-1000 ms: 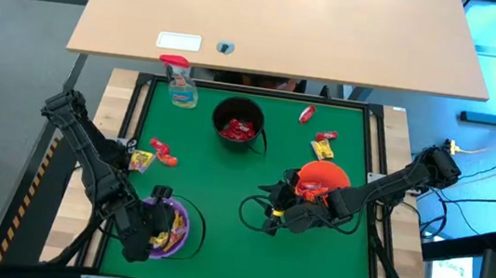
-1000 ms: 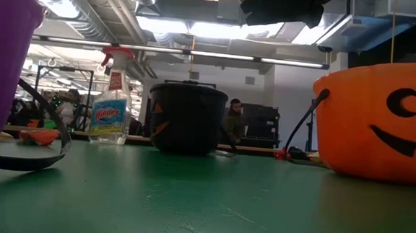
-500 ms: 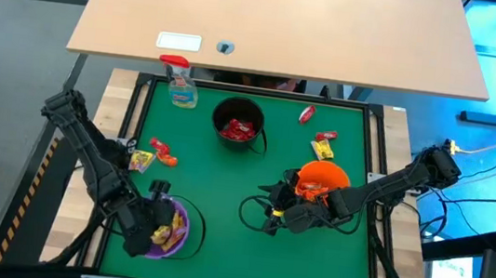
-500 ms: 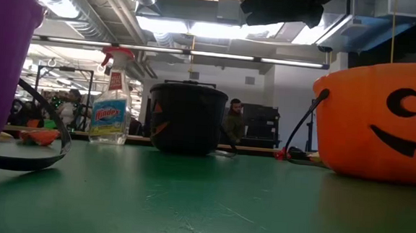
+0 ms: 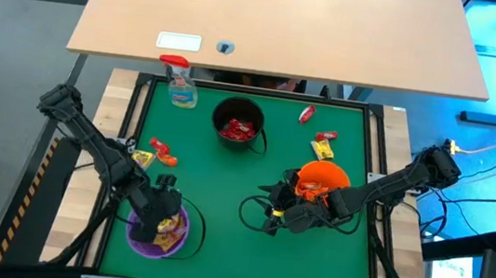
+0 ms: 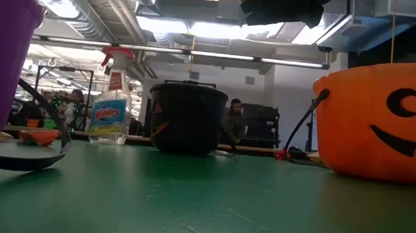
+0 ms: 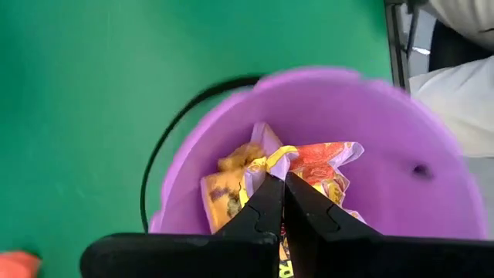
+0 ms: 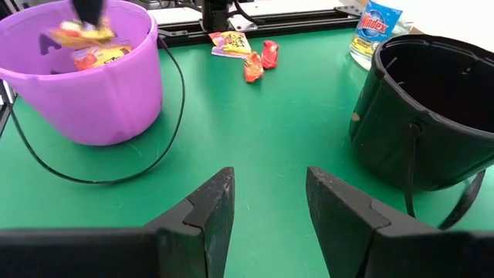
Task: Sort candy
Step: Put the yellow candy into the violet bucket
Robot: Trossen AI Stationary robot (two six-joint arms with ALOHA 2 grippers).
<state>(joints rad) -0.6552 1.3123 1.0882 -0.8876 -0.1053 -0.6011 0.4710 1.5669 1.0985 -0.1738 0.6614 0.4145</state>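
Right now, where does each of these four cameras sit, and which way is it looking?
High view: above the table, looking straight down; both arms show, left gripper over the purple bucket, right gripper beside the orange bucket.
Low view: at tabletop height, looking level across to the black bucket; an arm's dark underside shows at top.
Left wrist view: looks into the purple bucket past shut fingers pinching a yellow candy.
Right wrist view: looks across the mat past open fingers.
Shared: every view shows the purple bucket.
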